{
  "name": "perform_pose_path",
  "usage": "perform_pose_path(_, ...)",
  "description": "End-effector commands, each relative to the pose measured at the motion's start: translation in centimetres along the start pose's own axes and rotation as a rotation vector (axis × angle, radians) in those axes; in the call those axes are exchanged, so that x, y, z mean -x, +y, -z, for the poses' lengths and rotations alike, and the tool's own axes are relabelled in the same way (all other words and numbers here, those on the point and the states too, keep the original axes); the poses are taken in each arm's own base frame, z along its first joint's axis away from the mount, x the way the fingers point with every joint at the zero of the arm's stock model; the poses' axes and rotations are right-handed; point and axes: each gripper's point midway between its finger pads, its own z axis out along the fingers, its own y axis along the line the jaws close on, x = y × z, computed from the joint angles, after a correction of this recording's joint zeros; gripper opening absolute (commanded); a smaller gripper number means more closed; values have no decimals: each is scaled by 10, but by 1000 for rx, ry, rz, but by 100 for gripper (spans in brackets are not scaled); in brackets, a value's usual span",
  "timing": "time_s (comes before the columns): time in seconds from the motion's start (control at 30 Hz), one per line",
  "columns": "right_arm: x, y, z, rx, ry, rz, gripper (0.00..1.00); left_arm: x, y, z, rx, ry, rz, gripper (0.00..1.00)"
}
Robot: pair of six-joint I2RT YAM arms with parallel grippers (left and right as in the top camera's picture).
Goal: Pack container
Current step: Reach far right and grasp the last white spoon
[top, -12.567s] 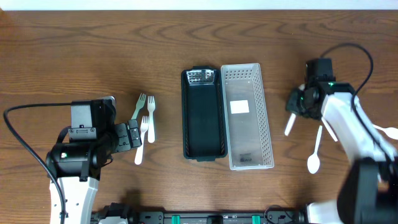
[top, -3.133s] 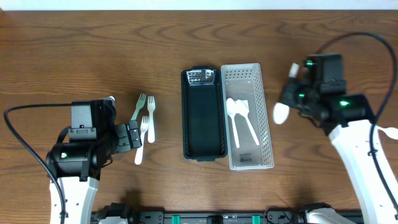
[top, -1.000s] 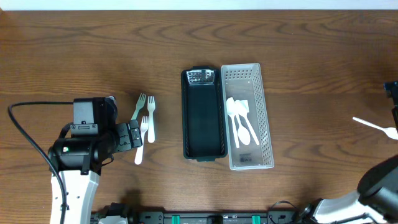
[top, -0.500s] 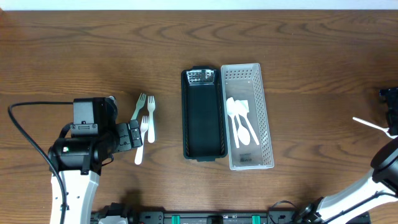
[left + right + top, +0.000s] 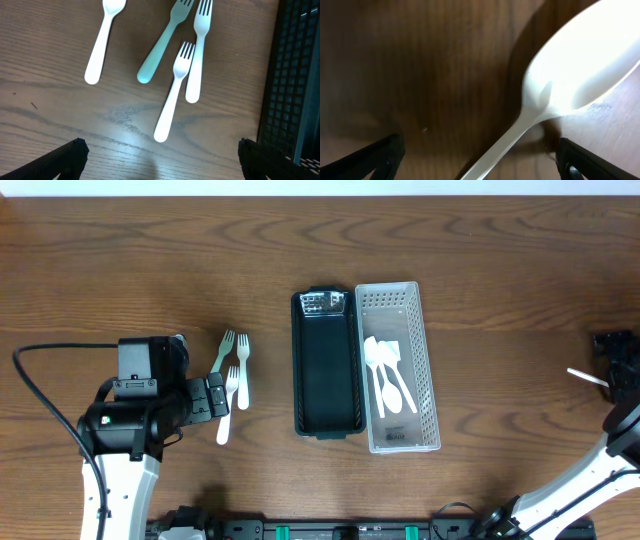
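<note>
Left pincer (image 5: 161,159): unchanged, released, hovering just beside the forks (image 5: 232,375) at frame left. Basket (image 5: 430,380) sits centre-right against the black tray (image 5: 327,365), with the same three spoons (image 5: 388,380) inside. Right pincer (image 5: 480,155) has moved further out to the right edge, released, over the last spoon (image 5: 572,70) lying on the worktop (image 5: 500,240).

table (image 5: 150,260): dark wood grain | far edge: white strip (image 5: 320,186)
</note>
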Motion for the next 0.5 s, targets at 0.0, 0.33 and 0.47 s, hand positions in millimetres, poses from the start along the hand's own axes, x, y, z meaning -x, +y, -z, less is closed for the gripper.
perform_pose_path(0.0,5,-14,-11,-26,17,-18,99,5,-1,5,-5,-15,6,98)
perform_pose_path(0.33,0,-31,-20,-60,49,-37,79,5,-1,5,-5,-15,6,98)
perform_pose_path(0.47,-4,-35,-23,-71,60,-36,66,5,-1,5,-5,-15,7,98)
